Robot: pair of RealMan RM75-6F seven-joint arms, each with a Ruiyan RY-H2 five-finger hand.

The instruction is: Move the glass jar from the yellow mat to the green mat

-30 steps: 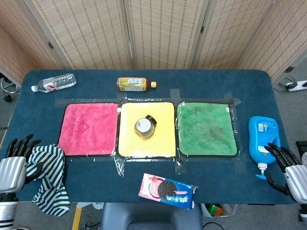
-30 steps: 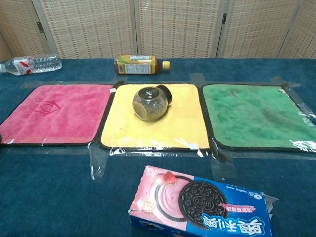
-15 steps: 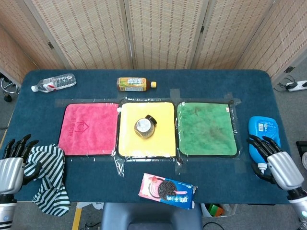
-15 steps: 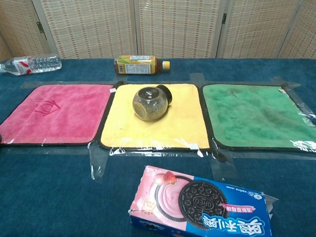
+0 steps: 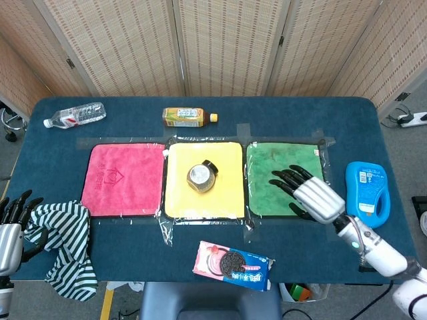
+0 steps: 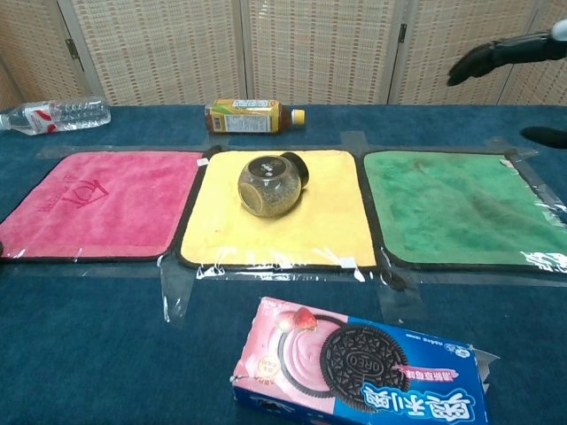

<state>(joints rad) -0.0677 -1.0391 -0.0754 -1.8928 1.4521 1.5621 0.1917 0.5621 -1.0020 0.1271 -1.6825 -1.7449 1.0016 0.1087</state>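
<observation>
The right hand has swung in from the worktop's right edge, where it sat beside the blue bottle a second ago, and now hangs over the green mat with its fingers apart and nothing in them. In the chest view only its dark fingertips reach in at the upper right, so its height above the mat is hard to judge; it looks raised rather than resting. The glass jar has not stirred: it lies tilted on the yellow mat, black lid toward the far right, well apart from the hand. The left hand has slipped lower at the near left corner, next to the striped cloth, fingers spread and empty. The reach has begun but the carry has not: the right hand must pass on across the green mat to the jar before anything can be lifted
</observation>
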